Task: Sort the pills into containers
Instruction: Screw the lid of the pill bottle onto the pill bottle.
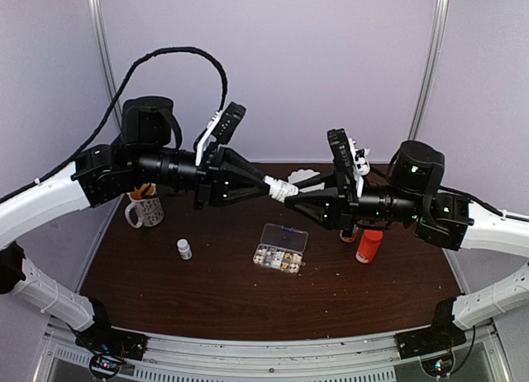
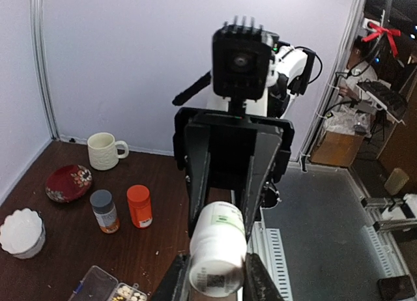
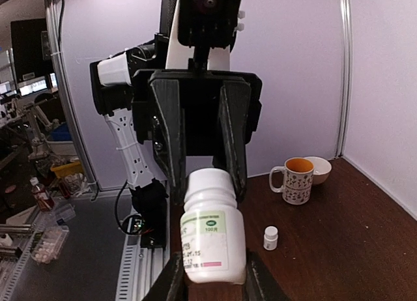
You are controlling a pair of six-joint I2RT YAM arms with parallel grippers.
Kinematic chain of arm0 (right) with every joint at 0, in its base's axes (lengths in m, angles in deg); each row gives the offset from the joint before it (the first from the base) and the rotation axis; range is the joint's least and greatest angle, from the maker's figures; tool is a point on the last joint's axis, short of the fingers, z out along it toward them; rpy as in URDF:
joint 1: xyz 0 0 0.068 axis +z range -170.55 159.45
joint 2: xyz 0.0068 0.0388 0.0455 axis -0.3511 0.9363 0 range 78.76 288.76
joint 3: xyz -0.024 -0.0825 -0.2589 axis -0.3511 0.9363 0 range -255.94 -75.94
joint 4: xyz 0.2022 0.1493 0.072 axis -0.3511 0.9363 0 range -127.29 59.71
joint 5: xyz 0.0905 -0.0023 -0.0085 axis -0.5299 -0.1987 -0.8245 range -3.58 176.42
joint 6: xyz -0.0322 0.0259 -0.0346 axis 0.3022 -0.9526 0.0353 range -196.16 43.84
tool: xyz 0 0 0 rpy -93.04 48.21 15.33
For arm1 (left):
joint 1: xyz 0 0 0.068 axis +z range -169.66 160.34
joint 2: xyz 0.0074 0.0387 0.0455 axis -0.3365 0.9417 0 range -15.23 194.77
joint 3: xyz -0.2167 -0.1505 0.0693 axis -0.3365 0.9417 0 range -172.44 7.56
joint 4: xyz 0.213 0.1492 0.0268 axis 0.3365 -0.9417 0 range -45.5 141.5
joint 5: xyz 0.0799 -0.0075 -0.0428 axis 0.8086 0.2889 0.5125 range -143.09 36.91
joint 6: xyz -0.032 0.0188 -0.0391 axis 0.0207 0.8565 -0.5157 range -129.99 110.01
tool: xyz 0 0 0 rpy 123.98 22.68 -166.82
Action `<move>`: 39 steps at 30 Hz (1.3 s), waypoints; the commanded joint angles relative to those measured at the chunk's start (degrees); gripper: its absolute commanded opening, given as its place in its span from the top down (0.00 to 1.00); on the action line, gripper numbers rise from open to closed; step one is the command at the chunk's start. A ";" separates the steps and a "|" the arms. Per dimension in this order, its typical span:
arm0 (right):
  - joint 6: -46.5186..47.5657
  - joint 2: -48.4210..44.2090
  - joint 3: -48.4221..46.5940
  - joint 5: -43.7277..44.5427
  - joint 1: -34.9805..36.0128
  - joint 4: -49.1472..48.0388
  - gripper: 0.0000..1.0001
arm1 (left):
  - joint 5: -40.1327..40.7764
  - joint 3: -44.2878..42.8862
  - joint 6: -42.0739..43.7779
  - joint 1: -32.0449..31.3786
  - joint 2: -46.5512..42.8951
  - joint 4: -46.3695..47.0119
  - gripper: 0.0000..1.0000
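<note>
— State of the left tool [image 1: 268, 184]?
— Closed narrow on one end of a white pill bottle [image 1: 282, 188], held in the air above the tabletop [image 1: 215, 299].
— And the right tool [image 1: 296, 193]?
— Clamped on the other end, nose to nose with the left.
— Whereabouts of the pills [image 1: 278, 258]?
— Lay in the compartments of the clear pill organizer box [image 1: 284, 236], down on the tabletop, below both tools, touching neither. Sat between a tiny white bottle [image 1: 184, 249] and an orange bottle [image 1: 369, 245].

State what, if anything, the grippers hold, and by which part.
Both hold one white bottle in mid-air: left gripper at its cap end, right gripper on its labelled body.
</note>
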 commanded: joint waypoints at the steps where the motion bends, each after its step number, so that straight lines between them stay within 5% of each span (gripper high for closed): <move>1: -13.32 0.31 -0.32 -12.24 0.39 -16.10 1.00 | 0.69 0.08 18.47 -2.90 4.30 -1.90 0.98; 13: -33.66 1.55 3.82 -20.00 -2.17 -34.01 1.00 | -5.38 -0.03 53.86 -2.91 3.60 -6.09 1.00; 21: -40.74 2.77 4.15 -20.10 -3.00 -34.79 1.00 | 7.94 -6.78 74.66 -2.99 6.66 -17.39 1.00; 28: -41.54 4.01 3.57 -20.27 -3.84 -30.62 1.00 | 20.30 -6.13 92.68 -3.70 6.00 -17.63 1.00; 34: -42.37 5.16 2.86 -22.60 -4.19 -29.31 1.00 | 21.62 -1.78 103.79 -3.78 3.14 -13.71 1.00; 39: -43.62 5.40 3.05 -22.94 -4.41 -30.47 1.00 | 22.01 3.00 107.56 -4.22 1.58 -6.05 0.76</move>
